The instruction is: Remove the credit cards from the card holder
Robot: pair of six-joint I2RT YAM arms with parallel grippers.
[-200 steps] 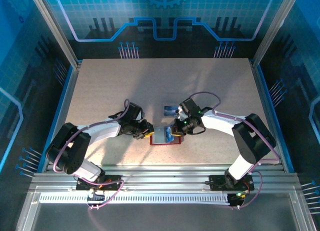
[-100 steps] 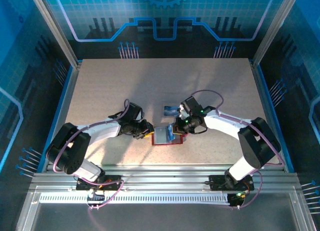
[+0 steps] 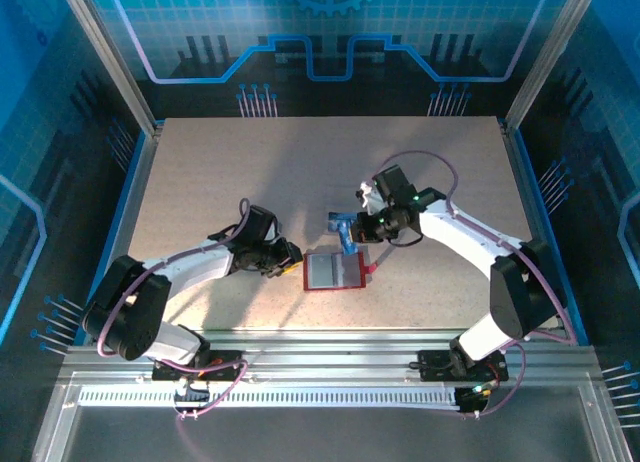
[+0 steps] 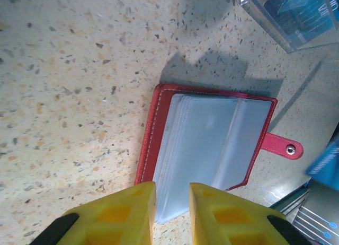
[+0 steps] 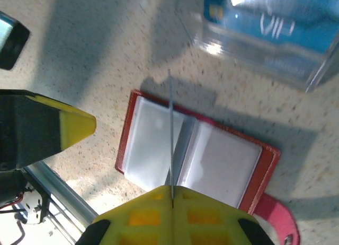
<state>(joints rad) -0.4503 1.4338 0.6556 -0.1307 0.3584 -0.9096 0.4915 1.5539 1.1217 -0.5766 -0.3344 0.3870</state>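
Note:
The red card holder (image 3: 333,272) lies open and flat on the table, its greyish pockets (image 4: 212,139) facing up and its tab (image 4: 280,145) to the right. Just behind the holder, my right gripper (image 3: 355,236) is shut on a blue credit card (image 3: 346,240). That card is edge-on in the right wrist view (image 5: 170,128), above the holder (image 5: 222,160). A second blue card (image 3: 340,220) rests on the table behind. My left gripper (image 3: 293,263) sits at the holder's left edge. Its fingers (image 4: 132,213) stand slightly apart, with the pockets' near corner in the gap.
The blue card on the table (image 5: 270,17) lies under clear plastic close behind the holder. The table's near metal rail (image 3: 320,342) runs in front of the holder. Open tabletop (image 3: 230,172) stretches to the back and sides.
My right gripper has lifted back and away from the holder with the blue card clear of the pockets. My left gripper has drawn slightly left. The holder now lies flat.

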